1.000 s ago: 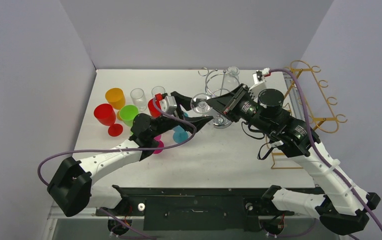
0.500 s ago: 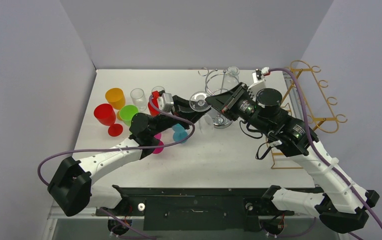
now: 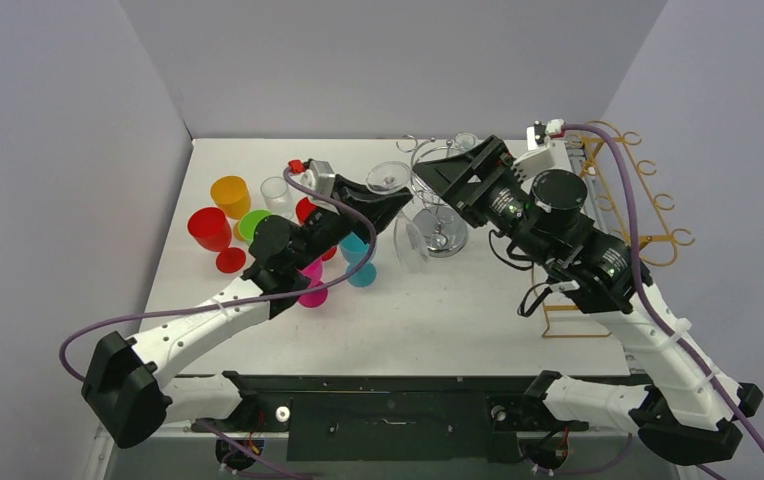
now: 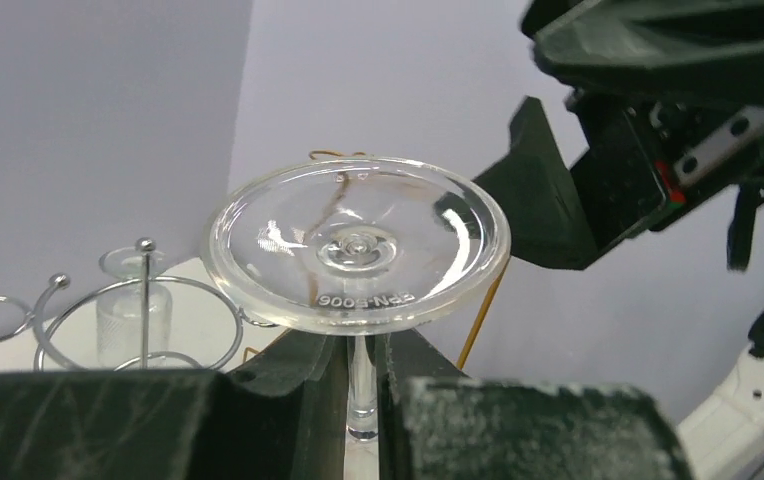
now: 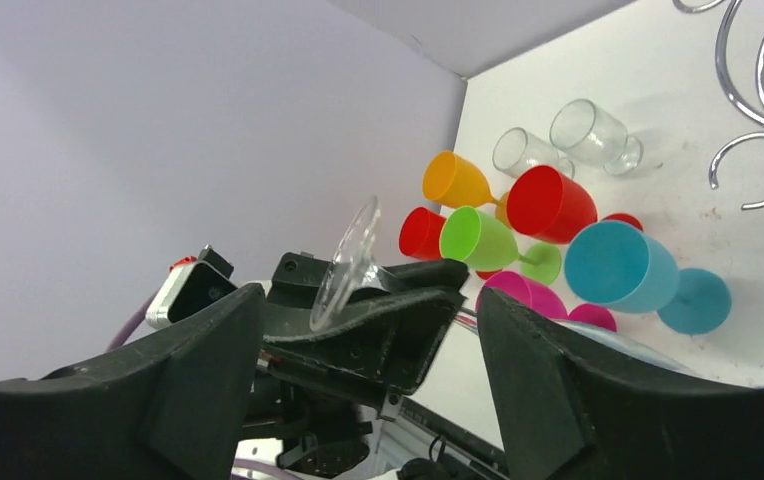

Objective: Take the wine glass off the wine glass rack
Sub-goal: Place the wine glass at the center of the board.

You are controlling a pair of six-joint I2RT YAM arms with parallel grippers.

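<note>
the left gripper is clamped on the thin stem of the wine glass, just under its round foot. the glass is upside down, foot up, and its bowl hangs just left of the silver wine glass rack, above the table. the right gripper has its fingers wide apart, near the foot but not touching it. coloured plastic goblets stand further left.
</note>
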